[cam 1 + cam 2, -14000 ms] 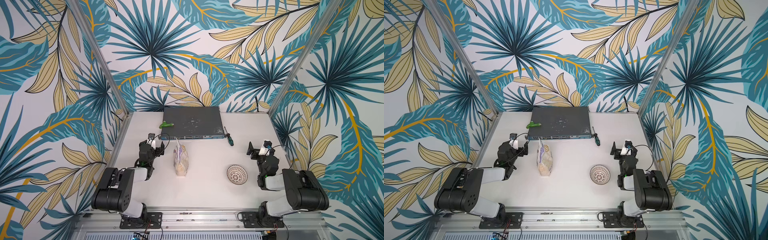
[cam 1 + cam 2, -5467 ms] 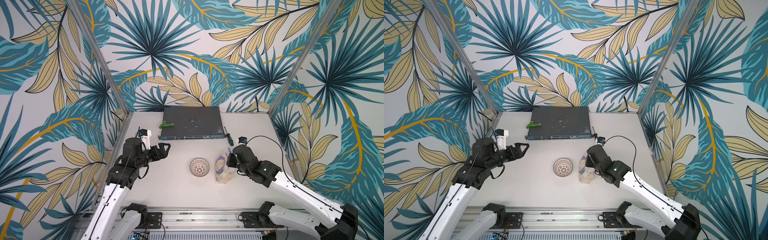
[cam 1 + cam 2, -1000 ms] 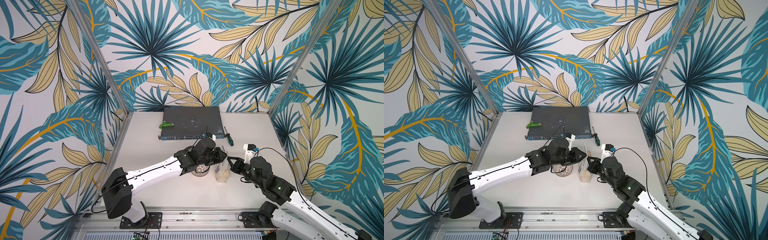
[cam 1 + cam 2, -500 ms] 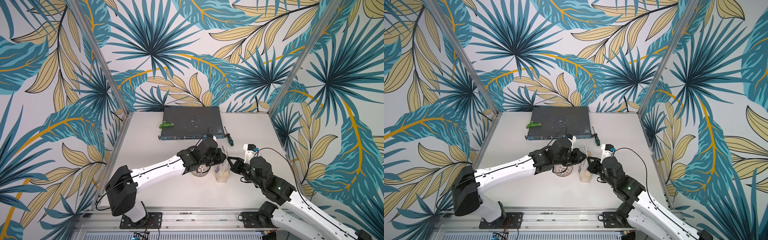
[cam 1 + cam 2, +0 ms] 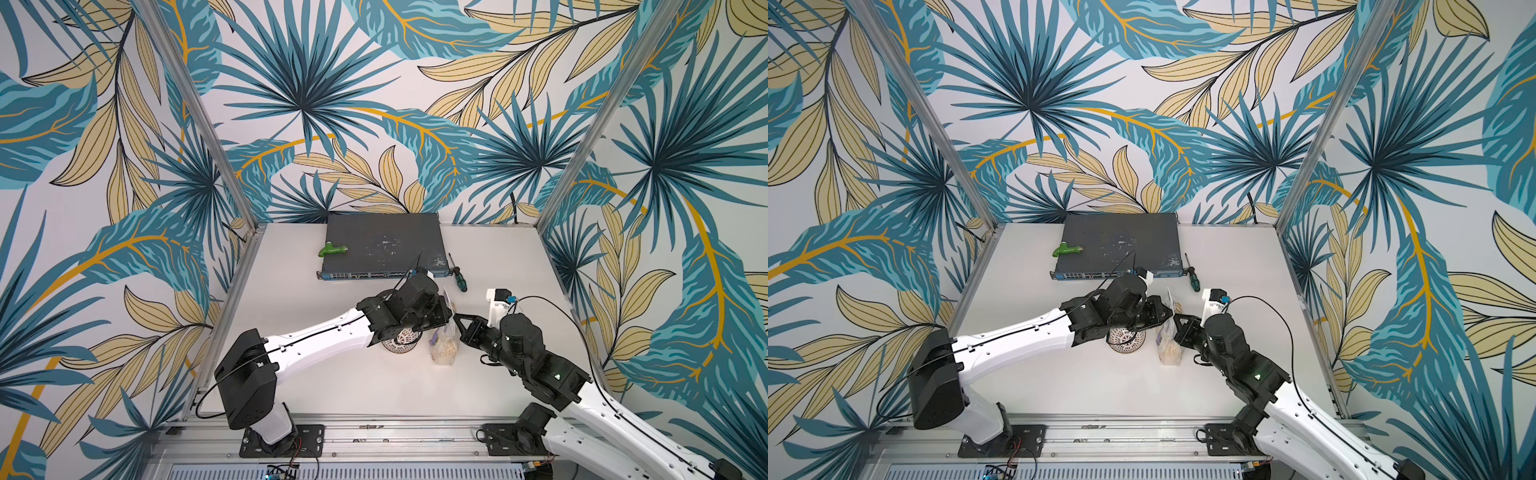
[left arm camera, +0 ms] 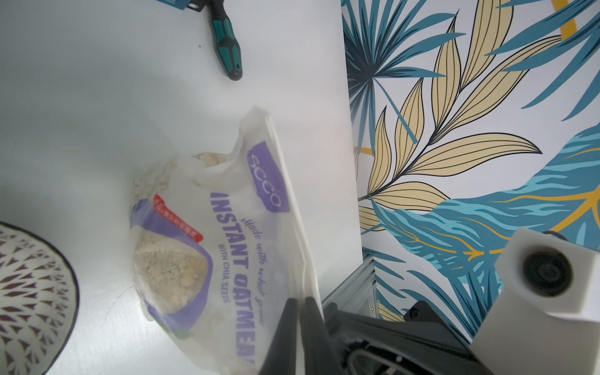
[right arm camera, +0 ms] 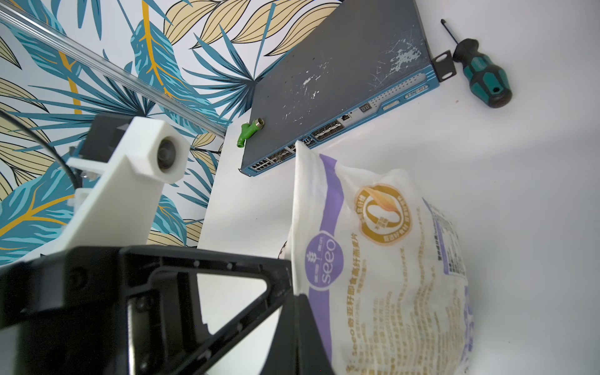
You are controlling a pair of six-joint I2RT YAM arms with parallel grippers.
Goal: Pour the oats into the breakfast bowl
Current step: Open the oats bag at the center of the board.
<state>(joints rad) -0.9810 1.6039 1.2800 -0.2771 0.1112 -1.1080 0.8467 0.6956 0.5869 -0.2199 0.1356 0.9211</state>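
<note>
Both grippers are on the oats bag (image 5: 444,351). You've got it upright on the table (image 5: 332,399), a bit right of centre, in the front half, bottom resting on the surface.

Left gripper (image 6: 301,324): fingers pressed together w/ the bag's top seam pinched between them, plain in the left wrist view. Right gripper (image 7: 298,328): same from the opp. side, clamped tight on the purple-striped edge of the bag. In both top views the two grippers meet almost tip to tip at the bag's upper part, and the bag's top corner stands up pointed between them.

Bowl (image 5: 400,344) sits just beside the bag, on its left. They're apart: the left wrist view shows a strip of bare table between them. Your left arm reaches across over the bowl, so the top views give only its near side. The wrist view catches part of the dark lattice inside.

Oats show pale beige through the bag's clear front, settled in the lower half.

Rear of the table: network switch (image 5: 382,245) flat against the back edge, about mid. A green pipe piece (image 5: 332,249) lies on its left front corner. Screwdriver (image 5: 459,277) lies on the table just off the switch's right front corner, handle toward the front — behind the bag, not touching it.
</note>
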